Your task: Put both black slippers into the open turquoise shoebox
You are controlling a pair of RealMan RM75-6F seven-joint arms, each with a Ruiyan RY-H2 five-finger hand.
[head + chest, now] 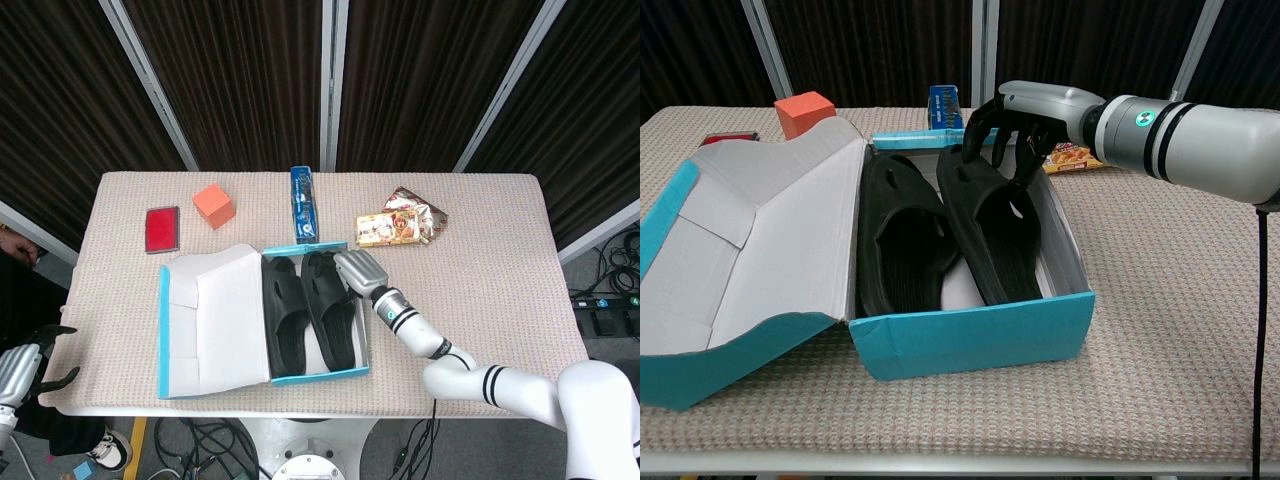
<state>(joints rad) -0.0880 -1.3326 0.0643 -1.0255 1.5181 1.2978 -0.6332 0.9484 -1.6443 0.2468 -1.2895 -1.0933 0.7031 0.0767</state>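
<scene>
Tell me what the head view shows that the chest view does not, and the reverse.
Only the head view shows the left hand, off the table's left edge, and the whole red card. Only the chest view clearly shows the right hand's fingers on the right slipper strap. Both show the turquoise shoebox, left slipper, orange cube and snack packets.

turquoise shoebox (970,330) open, lid flap folded out left | left black slipper (902,240) flat inside | right black slipper (992,225) inside beside it, touching
</scene>
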